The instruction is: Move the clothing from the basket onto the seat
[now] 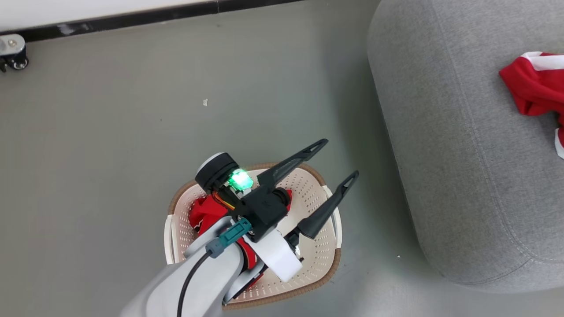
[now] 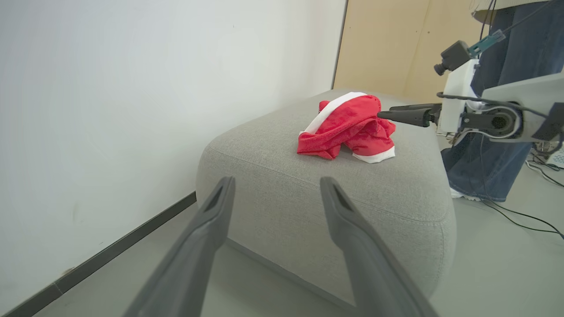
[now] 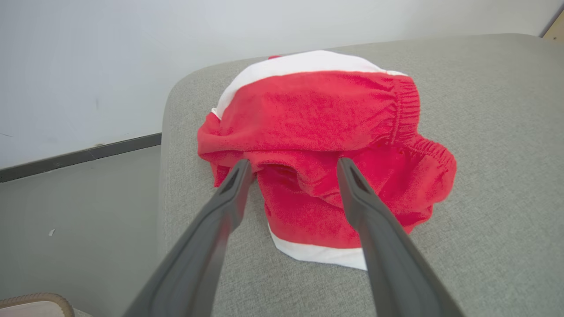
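Note:
The cream basket with its brown rim sits on the floor, and red clothing lies inside it, partly hidden under my left arm. My left gripper hangs open and empty above the basket's far right corner, its fingers aimed at the seat. Another red garment with white trim lies bunched on the grey seat. My right gripper is open, its fingers pointing towards that garment. From the left wrist, the right gripper shows beside the garment.
A person's legs in jeans stand close behind the seat by my right arm, with cables on the floor. A wall with a dark skirting runs along the far side. A castor stands at the far left.

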### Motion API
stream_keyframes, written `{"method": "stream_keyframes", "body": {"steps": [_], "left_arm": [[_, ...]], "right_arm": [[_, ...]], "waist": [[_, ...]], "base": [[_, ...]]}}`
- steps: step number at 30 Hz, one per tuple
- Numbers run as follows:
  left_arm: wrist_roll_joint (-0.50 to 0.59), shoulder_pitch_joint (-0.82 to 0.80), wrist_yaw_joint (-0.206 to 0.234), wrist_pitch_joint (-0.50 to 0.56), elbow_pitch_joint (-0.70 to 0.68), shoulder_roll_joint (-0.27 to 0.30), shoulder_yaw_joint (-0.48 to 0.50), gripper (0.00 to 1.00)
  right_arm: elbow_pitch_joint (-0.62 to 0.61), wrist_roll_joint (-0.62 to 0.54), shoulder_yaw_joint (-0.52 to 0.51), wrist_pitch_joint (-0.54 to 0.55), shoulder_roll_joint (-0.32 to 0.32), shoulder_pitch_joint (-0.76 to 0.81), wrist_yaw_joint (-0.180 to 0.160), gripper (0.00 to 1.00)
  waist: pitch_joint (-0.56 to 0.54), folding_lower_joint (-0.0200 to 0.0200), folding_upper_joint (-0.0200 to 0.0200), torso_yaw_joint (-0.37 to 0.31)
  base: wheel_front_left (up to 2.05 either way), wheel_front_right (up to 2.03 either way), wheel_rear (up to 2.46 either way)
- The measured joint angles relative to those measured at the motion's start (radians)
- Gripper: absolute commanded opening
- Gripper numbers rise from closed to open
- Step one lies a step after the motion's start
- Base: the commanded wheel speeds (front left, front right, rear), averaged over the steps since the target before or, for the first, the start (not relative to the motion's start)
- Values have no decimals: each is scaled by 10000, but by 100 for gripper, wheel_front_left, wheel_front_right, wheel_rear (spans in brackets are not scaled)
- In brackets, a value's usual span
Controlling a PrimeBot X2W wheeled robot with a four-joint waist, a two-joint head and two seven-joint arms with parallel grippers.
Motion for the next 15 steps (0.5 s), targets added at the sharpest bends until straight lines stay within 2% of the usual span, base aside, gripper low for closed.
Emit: {"method": "stream_keyframes", "body": {"steps": [6,15], "left_arm": [[-35,176,75,-217,263,73,372,100],[-221,681,671,-464,765,316,1298,100]], "right_arm": [[-1108,-171,617,-21,151,-6,0,100],[-2360,-688,1875,-25,746,-385,0,100]], "waist": [[-371,0,0,-95],[-1015,0,0,59]], "base": [[0,0,0],[0,0,0]]}}
